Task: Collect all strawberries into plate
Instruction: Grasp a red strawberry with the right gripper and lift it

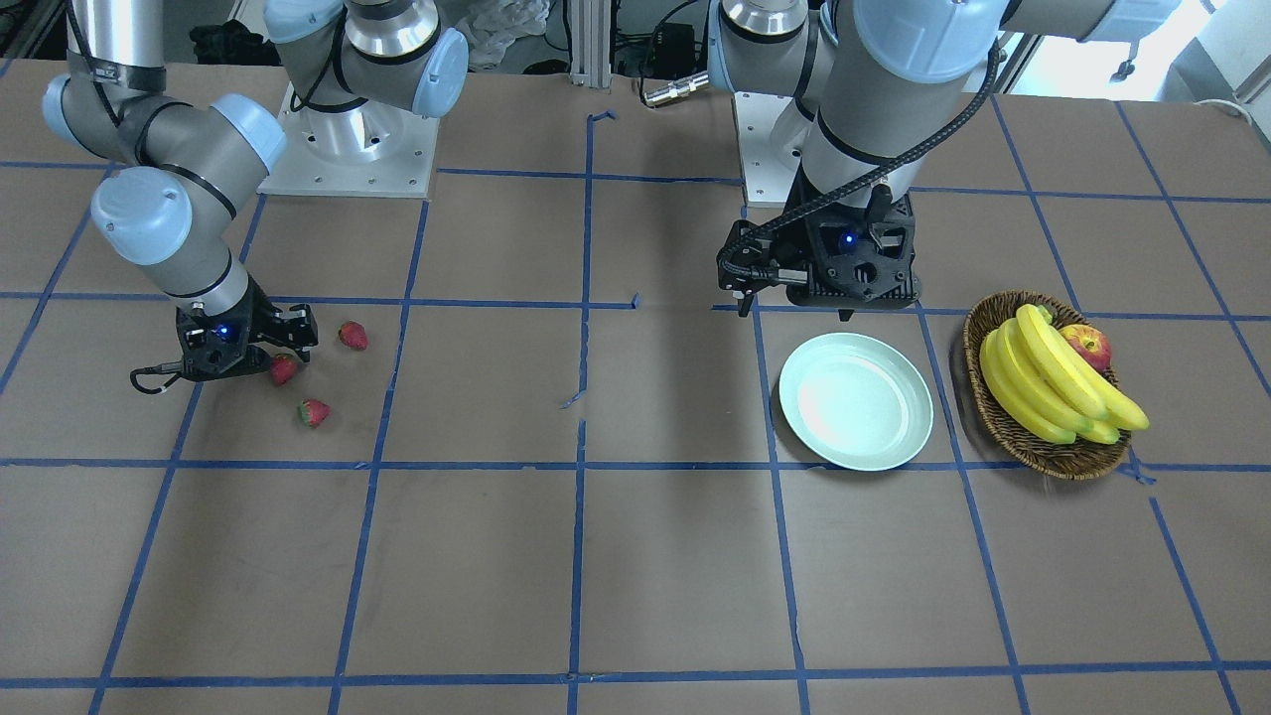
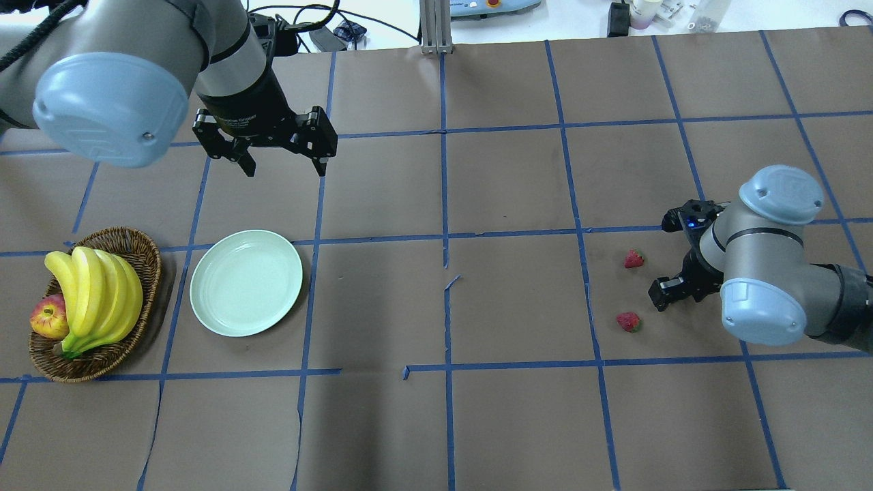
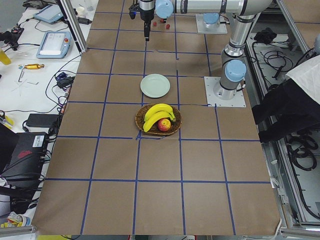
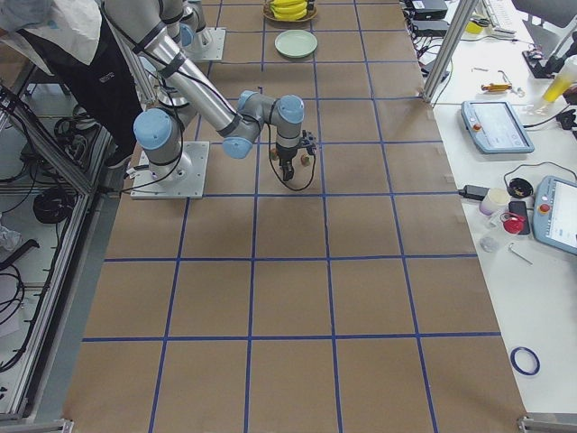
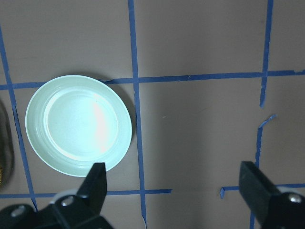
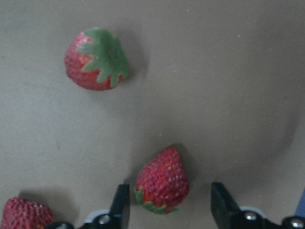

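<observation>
Three strawberries (image 1: 353, 336) on table (image 1: 635, 556), R gripper (image 6: 169, 205) wide around one, L gripper (image 2: 285, 167) wide near plate (image 2: 245, 283) (basket (image 2: 146, 256) beside)

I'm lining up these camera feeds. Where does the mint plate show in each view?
Front-facing: plate right of centre.
Overhead: left of centre.
Exterior left: upper centre.
Exterior right: top edge, centre.
Left wrist: left half.
Right wrist: not in it.
Shared landmark: wicker basket beside it, in all four exterior views.
</observation>
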You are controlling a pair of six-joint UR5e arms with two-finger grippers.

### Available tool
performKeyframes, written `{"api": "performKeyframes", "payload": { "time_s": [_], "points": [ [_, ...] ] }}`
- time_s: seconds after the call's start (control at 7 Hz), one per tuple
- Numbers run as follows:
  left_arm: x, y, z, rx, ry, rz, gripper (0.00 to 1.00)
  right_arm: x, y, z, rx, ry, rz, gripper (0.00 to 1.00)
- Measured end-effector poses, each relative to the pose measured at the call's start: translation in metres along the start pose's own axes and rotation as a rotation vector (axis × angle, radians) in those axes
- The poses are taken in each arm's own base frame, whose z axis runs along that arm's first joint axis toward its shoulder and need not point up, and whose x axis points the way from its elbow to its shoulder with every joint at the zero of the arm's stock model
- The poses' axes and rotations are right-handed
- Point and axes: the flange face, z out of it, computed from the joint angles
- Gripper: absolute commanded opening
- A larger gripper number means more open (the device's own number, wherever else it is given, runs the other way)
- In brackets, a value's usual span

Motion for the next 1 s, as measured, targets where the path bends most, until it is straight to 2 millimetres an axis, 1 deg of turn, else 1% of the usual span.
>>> {"api": "performKeyframes", "payload": {
  "time_s": [0.29, 0.43, 0.57, 0.71, 0.86, 1.0],
  "points": [
    [0.0, 0.0, 0.0, -0.001, 0.0, 0.0, 1.0, 0.001, -0.003, -0.003, 0.015, 0.005, 0.002, 0.0],
    [0.0, 0.0, 0.001, -0.001, 0.0, 0.001, 1.0, 0.003, -0.008, -0.009, 0.043, 0.02, 0.007, 0.0],
    [0.0, 0.0, 0.001, -0.001, 0.0, 0.001, 1.0, 0.005, -0.02, -0.022, 0.082, 0.033, 0.018, 0.0],
    [0.0, 0.0, 0.001, -0.001, 0.0, 0.001, 1.0, -0.003, -0.039, -0.042, 0.123, 0.042, 0.038, 0.0],
    [0.0, 0.0, 0.001, -0.001, 0.0, 0.001, 1.0, -0.032, -0.061, -0.063, 0.143, 0.049, 0.068, 0.0],
    [0.0, 0.0, 0.0, -0.001, 0.0, 0.001, 1.0, -0.083, -0.078, -0.079, 0.139, 0.05, 0.109, 0.0]
  ]
}}
